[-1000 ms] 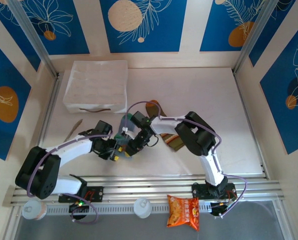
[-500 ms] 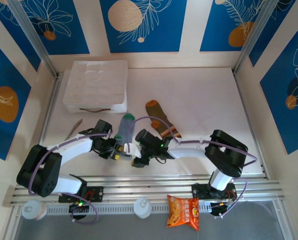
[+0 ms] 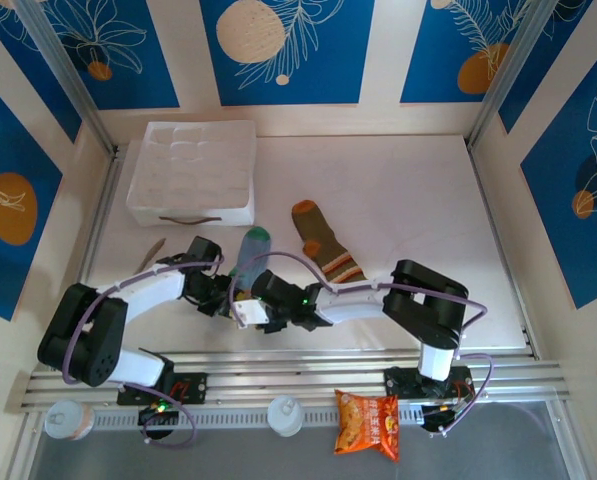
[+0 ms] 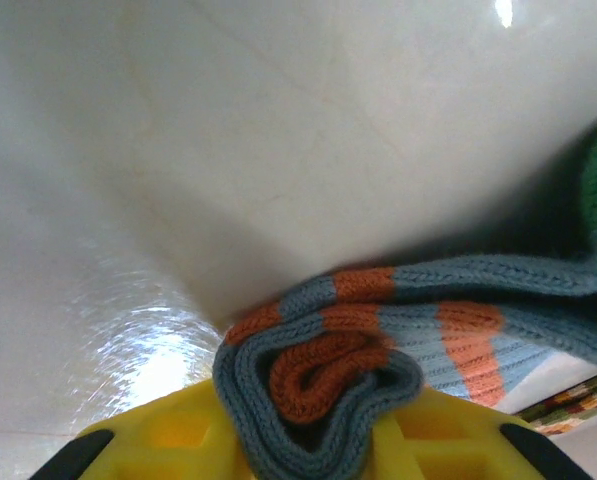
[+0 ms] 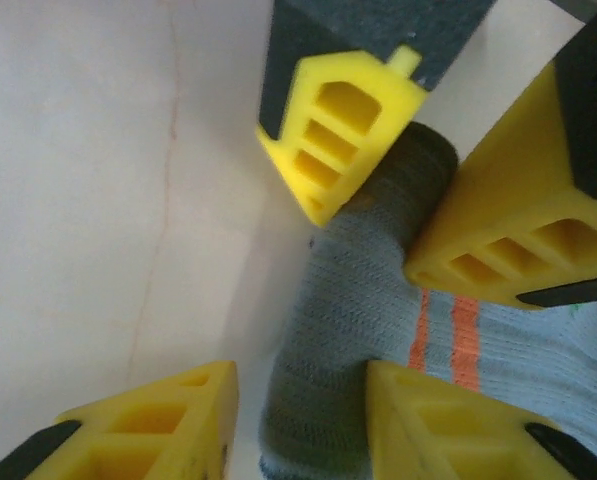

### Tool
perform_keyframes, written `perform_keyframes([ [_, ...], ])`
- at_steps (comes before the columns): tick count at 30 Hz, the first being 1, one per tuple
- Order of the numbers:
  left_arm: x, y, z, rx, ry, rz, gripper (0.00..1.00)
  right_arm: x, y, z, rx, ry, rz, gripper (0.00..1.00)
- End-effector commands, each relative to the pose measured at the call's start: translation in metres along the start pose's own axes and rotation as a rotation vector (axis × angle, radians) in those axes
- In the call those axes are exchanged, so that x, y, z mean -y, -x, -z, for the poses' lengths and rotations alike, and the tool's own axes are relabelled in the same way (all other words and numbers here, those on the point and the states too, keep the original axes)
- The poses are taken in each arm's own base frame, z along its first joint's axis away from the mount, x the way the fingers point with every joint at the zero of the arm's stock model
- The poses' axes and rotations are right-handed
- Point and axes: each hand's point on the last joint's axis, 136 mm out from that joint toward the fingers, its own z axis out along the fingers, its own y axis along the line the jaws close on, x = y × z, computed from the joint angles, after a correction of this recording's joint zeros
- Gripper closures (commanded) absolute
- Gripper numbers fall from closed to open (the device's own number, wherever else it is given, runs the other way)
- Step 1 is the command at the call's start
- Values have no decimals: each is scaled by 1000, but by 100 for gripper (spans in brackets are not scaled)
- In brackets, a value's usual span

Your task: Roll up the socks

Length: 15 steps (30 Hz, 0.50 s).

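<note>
The grey-blue sock (image 3: 250, 255) lies on the white table with its green part (image 3: 257, 235) at the far end and orange stripes near the front. Its near end is rolled into a tight coil (image 4: 323, 395). My left gripper (image 4: 318, 405) is shut on that coil, low at the front of the table (image 3: 228, 298). My right gripper (image 5: 298, 385) straddles the same rolled end from the other side; one finger (image 5: 438, 420) touches the fabric and the other (image 5: 158, 430) stands apart from it. The olive-brown sock (image 3: 328, 245) lies flat to the right, untouched.
A white foam tray (image 3: 193, 170) sits at the back left. A thin brown sliver (image 3: 148, 258) lies behind my left arm. An orange snack packet (image 3: 368, 422) rests beyond the front rail. Wall panels enclose the table.
My right arm swung from over the socks to the front and its gripper turned beside my left gripper. The olive-brown sock now lies uncovered. My left gripper kept its hold.
</note>
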Motion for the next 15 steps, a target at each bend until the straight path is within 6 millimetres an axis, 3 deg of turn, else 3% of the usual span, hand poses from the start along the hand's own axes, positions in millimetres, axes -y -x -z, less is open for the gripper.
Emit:
perform_keyframes([
  [1,-82,24,-8,104,288,114,72,5,2,-11,-24,-23,27,67],
  [8,-69,22,1,95,217,103,68,-6,-22,-23,-114,40,-106,90],
  [12,-51,22,14,111,105,102,51,-24,-36,-22,-148,143,-222,100],
  [15,-37,20,24,119,0,113,41,-37,-44,-22,-173,220,-300,100],
])
